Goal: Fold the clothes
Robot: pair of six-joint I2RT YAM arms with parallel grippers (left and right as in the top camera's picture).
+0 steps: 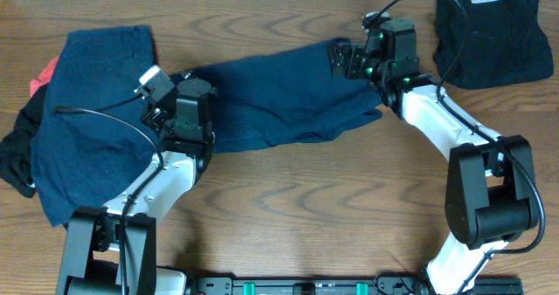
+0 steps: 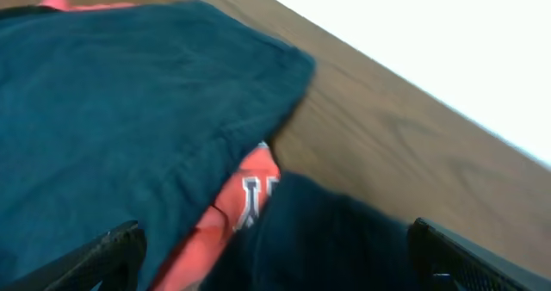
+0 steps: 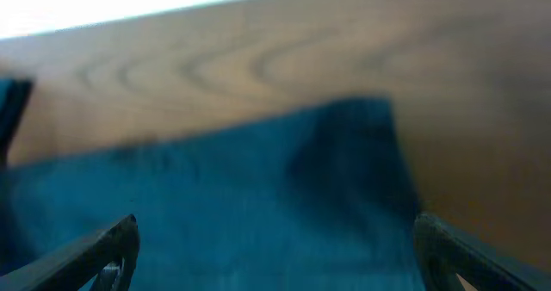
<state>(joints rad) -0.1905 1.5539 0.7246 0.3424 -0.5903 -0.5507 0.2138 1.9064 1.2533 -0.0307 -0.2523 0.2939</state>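
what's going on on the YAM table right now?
Two arms are folding clothes. Both are over a navy garment stretched across the middle of the table. The left gripper is at its left end and the right gripper at its right end. Both are open and hold nothing. A pile lies at the left: a navy piece, a red-orange one and a black one. A dark garment lies apart at top right, apparently folded.

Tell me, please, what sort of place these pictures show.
Probably a robotics lab bench for folding laundry: a left arm and a right arm stand at a wooden table, with a navy garment spread out and a pile of clothes beside it.
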